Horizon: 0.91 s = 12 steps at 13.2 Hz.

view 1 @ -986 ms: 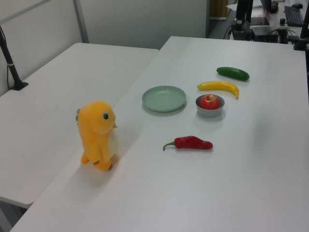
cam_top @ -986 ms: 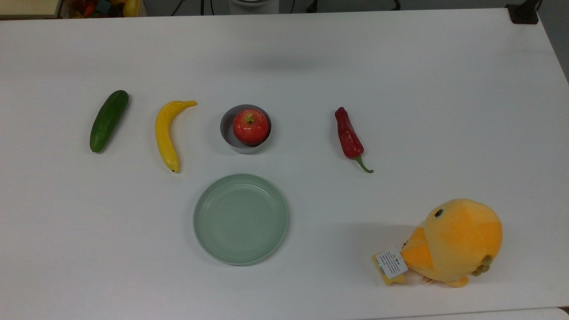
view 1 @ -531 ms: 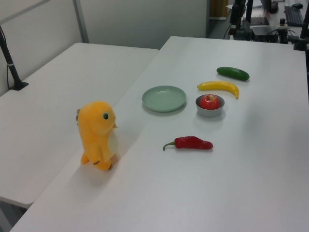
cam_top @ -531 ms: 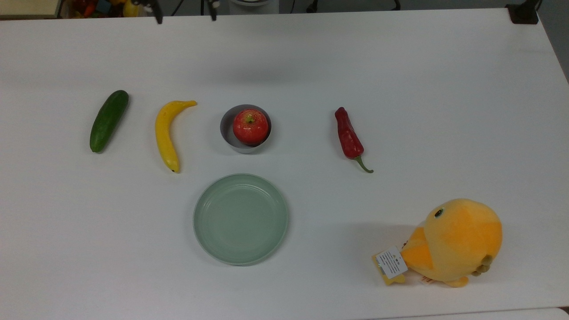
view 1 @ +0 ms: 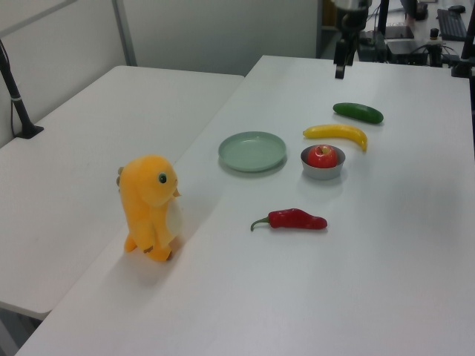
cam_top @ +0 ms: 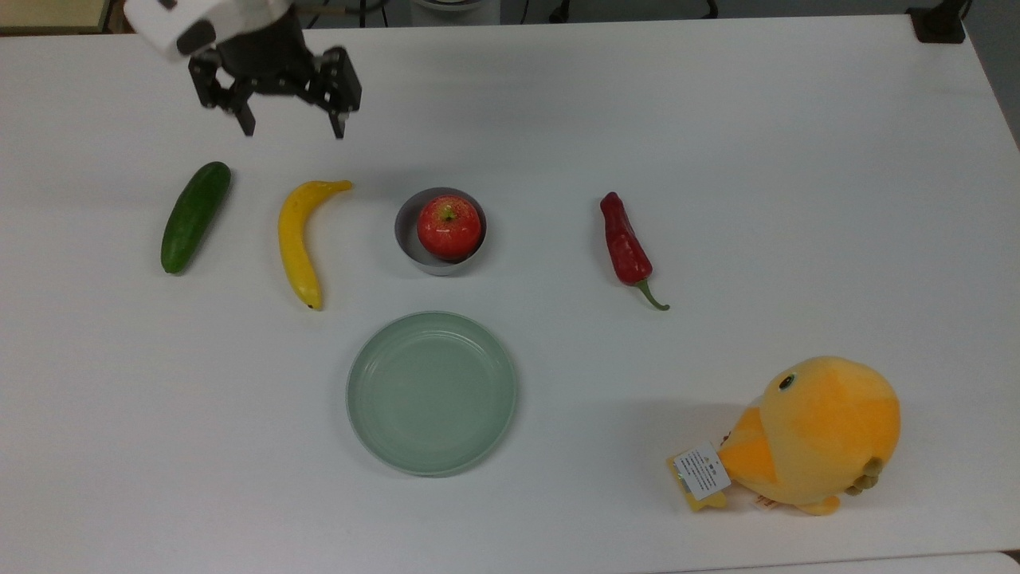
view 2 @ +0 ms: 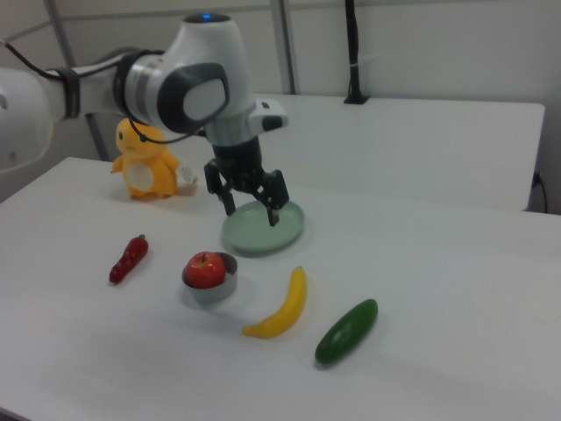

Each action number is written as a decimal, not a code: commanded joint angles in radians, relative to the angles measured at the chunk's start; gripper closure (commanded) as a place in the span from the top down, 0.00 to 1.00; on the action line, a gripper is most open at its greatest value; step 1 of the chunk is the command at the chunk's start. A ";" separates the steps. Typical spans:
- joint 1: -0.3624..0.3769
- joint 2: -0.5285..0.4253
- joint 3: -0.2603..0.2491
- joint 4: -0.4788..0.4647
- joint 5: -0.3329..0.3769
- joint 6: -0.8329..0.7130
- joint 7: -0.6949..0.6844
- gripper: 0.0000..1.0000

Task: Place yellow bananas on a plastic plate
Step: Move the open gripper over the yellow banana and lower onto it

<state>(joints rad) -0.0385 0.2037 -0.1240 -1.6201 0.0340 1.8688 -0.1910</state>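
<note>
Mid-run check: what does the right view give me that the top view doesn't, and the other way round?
Right view alone: the arm's white body and wrist above the gripper, which hangs in the air with open fingers, and a second table behind. Top view alone: the yellow banana seen from above, well apart from the empty plastic plate, and the tag on the plush toy. Both: cucumber, banana, apple in the grey bowl, red pepper, plate and toy.
</note>
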 commanded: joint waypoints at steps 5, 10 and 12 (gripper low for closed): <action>-0.021 0.075 -0.013 -0.115 -0.055 0.139 -0.030 1.00; -0.041 0.105 -0.013 -0.187 -0.055 0.262 -0.048 1.00; -0.052 0.123 -0.014 -0.210 -0.055 0.330 -0.067 1.00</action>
<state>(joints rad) -0.0779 0.3214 -0.1338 -1.7876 -0.0126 2.1119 -0.2197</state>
